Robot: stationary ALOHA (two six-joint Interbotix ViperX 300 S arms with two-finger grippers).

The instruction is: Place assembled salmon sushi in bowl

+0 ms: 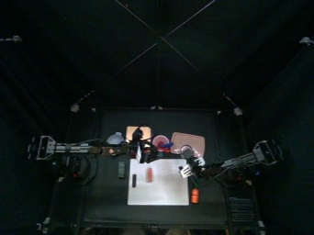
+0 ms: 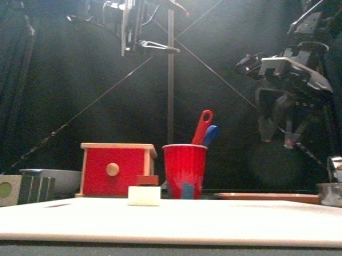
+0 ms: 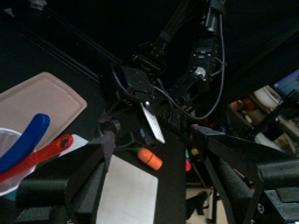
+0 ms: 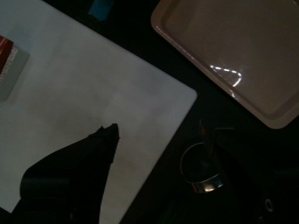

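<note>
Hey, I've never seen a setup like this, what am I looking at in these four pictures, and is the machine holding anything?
It is a robot with two black arms at a small black table inside black curtains. One picture looks straight down, one looks level from the table's front edge, two come from cameras on the wrists. On the table lie a white board with the small reddish sushi on it, a red cup of utensils, a red box and a pinkish tray. The left gripper is open and holds nothing; nothing shows in the right gripper either.

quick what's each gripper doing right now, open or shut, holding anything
left gripper: open, holding nothing.
right gripper: open; nothing visibly held.
</note>
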